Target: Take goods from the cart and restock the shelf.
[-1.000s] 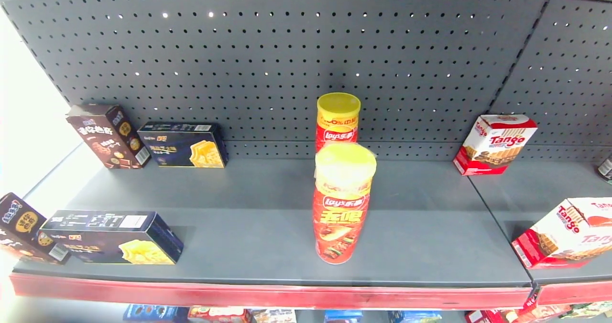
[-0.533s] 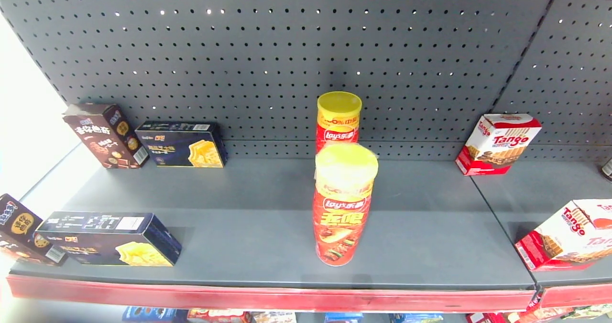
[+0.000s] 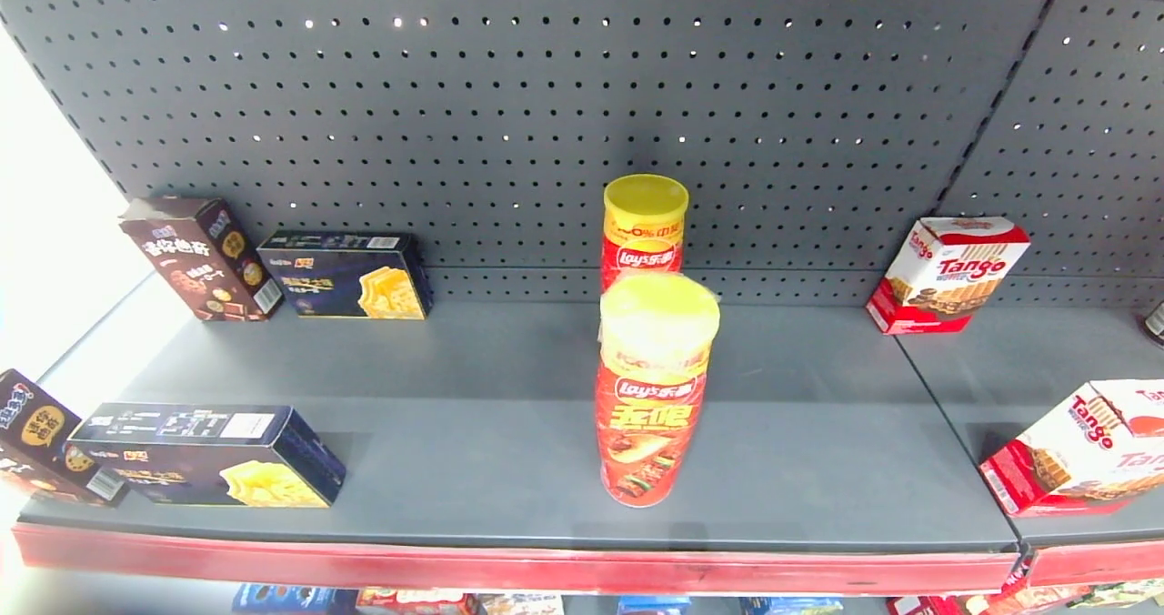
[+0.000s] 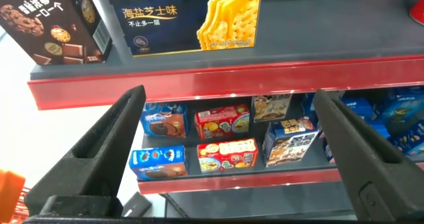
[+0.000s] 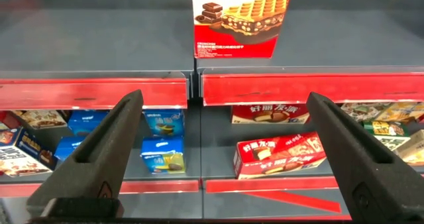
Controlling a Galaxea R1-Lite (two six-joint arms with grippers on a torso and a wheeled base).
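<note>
Two red chip cans with yellow lids stand upright at the middle of the grey shelf (image 3: 455, 433), one behind the other. The front can (image 3: 650, 388) is well away from the perforated back panel (image 3: 509, 96) and close to the red front edge (image 3: 509, 568). The rear can (image 3: 643, 228) stands against the panel, its lower half hidden by the front one. Both labels show a round logo; the front one adds large yellow characters above a picture of grilled food.

At the rear left corner a brown cookie box (image 3: 195, 256) leans beside a dark blue cracker box (image 3: 350, 274) lying on its long side. A like pair sits at the front left corner: the front cracker box (image 3: 205, 456) whole, the front cookie box (image 3: 41, 438) cut off at the side. On the adjoining section to the right, a rear wafer box (image 3: 946, 274) in red and white stands near the panel, and a front wafer box (image 3: 1082, 447) is partly cut off.

The wrist views show the lower shelves, which the head view barely catches: blue cookie packs (image 4: 156, 161) and red boxes (image 5: 278, 154), their small print too fine to make out. The left gripper (image 4: 228, 98) hangs before the red edge below the front cracker box, fingers spread wide and empty. The right gripper (image 5: 225, 99) does likewise below the front wafer box.
</note>
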